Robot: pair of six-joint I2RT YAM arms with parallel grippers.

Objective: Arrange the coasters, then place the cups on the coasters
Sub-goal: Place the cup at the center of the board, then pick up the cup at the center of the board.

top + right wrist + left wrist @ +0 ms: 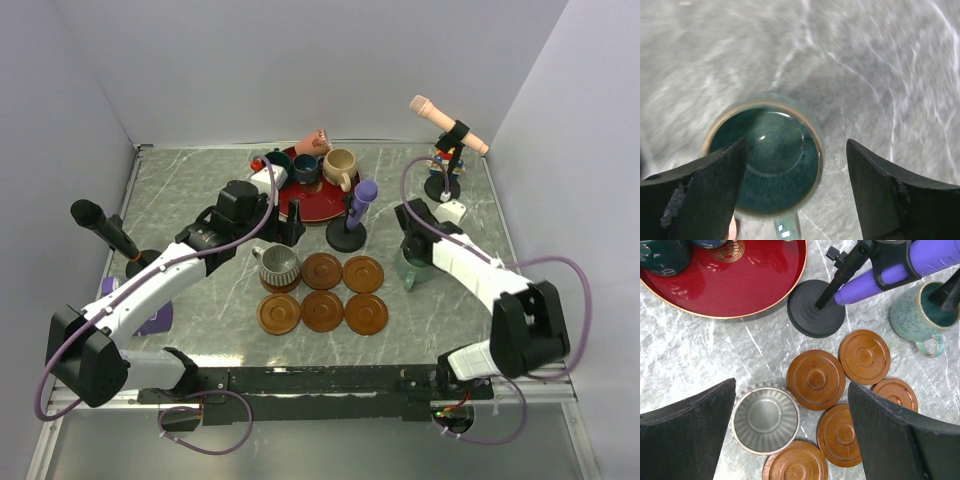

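On the marble tabletop (200,190), right of the coasters (322,311), the right gripper's (795,145) wide jaws straddle the teal cup's (775,150) rim, which probably needs pinching and carrying over; the left gripper's (791,385) jaws are slightly wider.

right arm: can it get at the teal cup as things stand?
Probably yes. The right gripper hangs open right above the teal cup, one finger over its mouth and the other outside the rim. The cup stands upright on the table, with nothing crowding it.

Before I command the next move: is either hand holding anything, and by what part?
Nothing is held. Right hand open at the teal cup, one finger inside its rim; left hand open above the grey cup.
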